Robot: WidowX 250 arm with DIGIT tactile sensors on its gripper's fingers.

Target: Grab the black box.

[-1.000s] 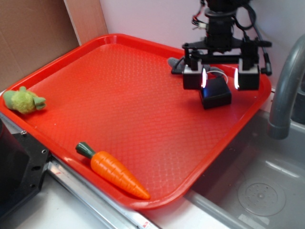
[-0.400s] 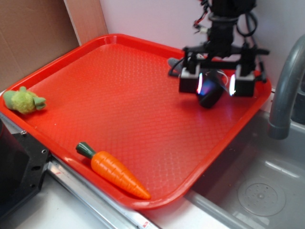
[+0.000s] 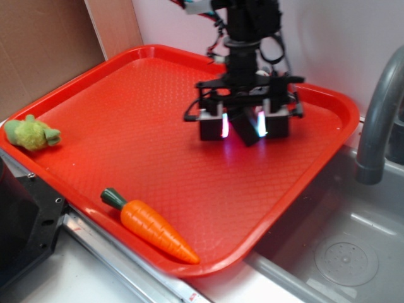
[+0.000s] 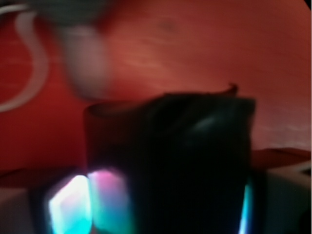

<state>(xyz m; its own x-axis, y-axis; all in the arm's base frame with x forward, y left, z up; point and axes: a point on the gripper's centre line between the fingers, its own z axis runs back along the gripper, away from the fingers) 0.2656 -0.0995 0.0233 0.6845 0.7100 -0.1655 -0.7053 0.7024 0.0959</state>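
Observation:
The black box (image 3: 247,130) hangs tilted between the two glowing pads of my gripper (image 3: 243,125), which is shut on it over the back right part of the red tray (image 3: 126,126). One corner of the box points down, close to the tray floor. In the wrist view the black box (image 4: 185,165) fills the middle of the picture, with my gripper (image 4: 158,209) closed round it. A glowing pad (image 4: 73,204) presses at its left and a thin lit edge shows at its right. That view is blurred.
An orange toy carrot (image 3: 151,227) lies near the tray's front edge. A green plush toy (image 3: 31,132) sits at its left rim. A grey faucet (image 3: 379,113) and sink (image 3: 341,246) are to the right. Cardboard (image 3: 44,44) stands behind. A blurred grey shape (image 4: 83,58) shows in the wrist view.
My gripper closed on the black box near the tray's back right corner. It has carried the box leftwards toward the tray's middle, and the box has tipped onto a corner.

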